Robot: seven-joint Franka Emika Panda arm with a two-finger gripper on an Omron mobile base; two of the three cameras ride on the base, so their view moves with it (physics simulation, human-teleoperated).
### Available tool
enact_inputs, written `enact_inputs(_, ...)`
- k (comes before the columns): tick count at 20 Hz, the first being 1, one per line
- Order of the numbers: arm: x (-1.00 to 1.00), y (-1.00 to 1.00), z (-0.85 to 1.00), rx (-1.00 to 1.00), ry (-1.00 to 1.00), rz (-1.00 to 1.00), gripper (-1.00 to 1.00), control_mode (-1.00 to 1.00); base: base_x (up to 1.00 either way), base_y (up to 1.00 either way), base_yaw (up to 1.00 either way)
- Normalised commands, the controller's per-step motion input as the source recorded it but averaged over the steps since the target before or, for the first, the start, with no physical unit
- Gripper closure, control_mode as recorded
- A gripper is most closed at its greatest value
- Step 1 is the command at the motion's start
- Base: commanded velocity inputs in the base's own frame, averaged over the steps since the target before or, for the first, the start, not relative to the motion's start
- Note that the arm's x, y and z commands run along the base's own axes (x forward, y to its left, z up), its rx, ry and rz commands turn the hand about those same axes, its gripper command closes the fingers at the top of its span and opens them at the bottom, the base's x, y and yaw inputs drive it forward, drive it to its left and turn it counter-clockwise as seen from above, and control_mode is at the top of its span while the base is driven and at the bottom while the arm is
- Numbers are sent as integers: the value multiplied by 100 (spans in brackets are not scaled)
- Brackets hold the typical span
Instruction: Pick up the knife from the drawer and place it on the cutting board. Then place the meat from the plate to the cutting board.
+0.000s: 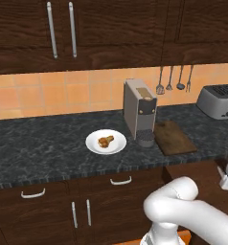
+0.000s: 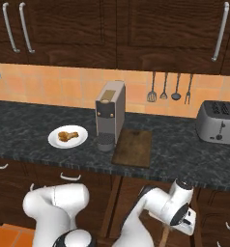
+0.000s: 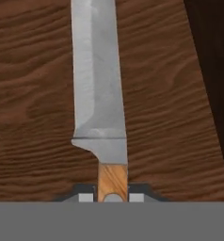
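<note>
Hand view: the knife (image 3: 99,84) lies flat on the brown wood-grain floor of the drawer (image 3: 34,103), its grey blade running away from the camera and its light wooden handle passing between the two dark finger tips of the gripper (image 3: 112,196). The tips sit on either side of the handle, close against it; whether they are already clenched on it cannot be told. The step in hand appears to be the grasp of the knife. To do it well, the fingers should close squarely across the handle, just behind the blade's heel, and the lift should go straight up so that the blade clears the drawer's dark side wall at the right of the view. Right base view: the hand works low, below the counter edge, at the opened drawer. On the black speckled countertop (image 2: 35,120) the cutting board (image 2: 134,147) lies bare, just beside a coffee machine (image 2: 110,113); the meat (image 2: 67,135) rests on the white plate (image 2: 54,140), on the machine's other side. A toaster (image 2: 218,123) stands well apart; utensils (image 2: 169,87) hang on the orange tiled wall below dark cabinets.
</note>
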Motion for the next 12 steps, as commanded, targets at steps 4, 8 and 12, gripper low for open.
enact_inputs(4,-37,-14,100,8,16,1,100,-100,0,0,0)
enact_inputs(8,-16,-7,100,2,-9,0,100,-100,0,0,0)
enact_inputs(12,38,3,86,0,-24,1,100,-100,0,0,0)
